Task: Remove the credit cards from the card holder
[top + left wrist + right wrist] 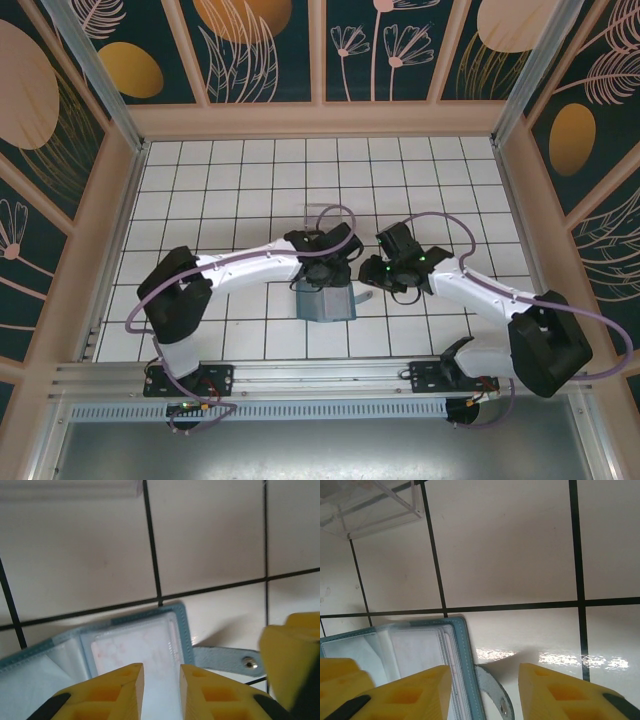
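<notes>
The teal card holder (pixel 325 305) lies open on the white tiles between both arms, its clear sleeves (pixel 135 650) facing up. My left gripper (pixel 161 682) is low over the right leaf, its yellow fingers a narrow gap apart with only sleeve showing between them. My right gripper (pixel 485 685) is part open, straddling the holder's right edge (pixel 465 650) and its snap strap (pixel 496 697). From above, the left gripper (pixel 336 268) and right gripper (pixel 372 280) nearly meet over the holder. No black or yellowish credit card can be made out; they are hidden.
A see-through plastic box (pixel 370 505) stands on the tiles just beyond the holder. The right gripper's yellow finger (pixel 292 655) is close beside the strap's snap (pixel 250 663). Wooden walls (pixel 320 118) ring the tiled floor.
</notes>
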### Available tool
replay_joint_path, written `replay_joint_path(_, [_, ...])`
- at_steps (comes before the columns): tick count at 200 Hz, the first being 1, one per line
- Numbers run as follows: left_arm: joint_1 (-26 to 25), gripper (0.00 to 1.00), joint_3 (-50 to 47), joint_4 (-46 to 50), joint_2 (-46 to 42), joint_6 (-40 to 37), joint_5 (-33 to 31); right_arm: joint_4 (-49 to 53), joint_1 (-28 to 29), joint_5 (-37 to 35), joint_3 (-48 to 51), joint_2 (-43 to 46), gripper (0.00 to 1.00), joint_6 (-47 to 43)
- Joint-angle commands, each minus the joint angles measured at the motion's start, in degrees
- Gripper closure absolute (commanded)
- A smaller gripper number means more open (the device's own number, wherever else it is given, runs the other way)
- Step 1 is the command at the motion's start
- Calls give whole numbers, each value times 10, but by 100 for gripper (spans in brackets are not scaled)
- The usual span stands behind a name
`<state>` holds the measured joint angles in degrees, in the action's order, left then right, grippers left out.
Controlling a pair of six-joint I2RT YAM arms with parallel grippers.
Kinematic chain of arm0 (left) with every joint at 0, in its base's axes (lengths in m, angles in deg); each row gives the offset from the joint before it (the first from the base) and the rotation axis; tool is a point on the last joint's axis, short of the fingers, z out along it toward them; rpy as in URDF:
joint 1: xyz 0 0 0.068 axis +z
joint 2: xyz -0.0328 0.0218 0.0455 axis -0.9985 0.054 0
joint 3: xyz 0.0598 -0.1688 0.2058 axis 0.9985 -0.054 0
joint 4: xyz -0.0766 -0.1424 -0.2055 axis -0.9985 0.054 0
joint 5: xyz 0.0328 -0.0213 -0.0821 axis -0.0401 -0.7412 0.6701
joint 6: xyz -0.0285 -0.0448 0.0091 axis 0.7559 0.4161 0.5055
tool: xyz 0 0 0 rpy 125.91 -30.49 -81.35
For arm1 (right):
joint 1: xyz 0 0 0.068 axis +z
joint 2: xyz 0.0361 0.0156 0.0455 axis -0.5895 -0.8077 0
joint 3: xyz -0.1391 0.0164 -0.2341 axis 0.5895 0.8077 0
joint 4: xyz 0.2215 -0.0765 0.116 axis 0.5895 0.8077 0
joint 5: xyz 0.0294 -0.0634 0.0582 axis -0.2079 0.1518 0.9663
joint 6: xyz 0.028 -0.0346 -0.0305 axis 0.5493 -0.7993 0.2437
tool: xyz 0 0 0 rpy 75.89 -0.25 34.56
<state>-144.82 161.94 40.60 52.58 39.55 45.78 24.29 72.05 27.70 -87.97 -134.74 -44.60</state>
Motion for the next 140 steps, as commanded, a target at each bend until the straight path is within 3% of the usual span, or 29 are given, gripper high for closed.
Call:
replay_joint_path(1, [-12,73,23,32,21,30,11,16,-8,-1,9,18,59,-10])
replay_joint_path(140, [-47,71,96,114,129,31,16,-3,-43,27,48,37,59,-30])
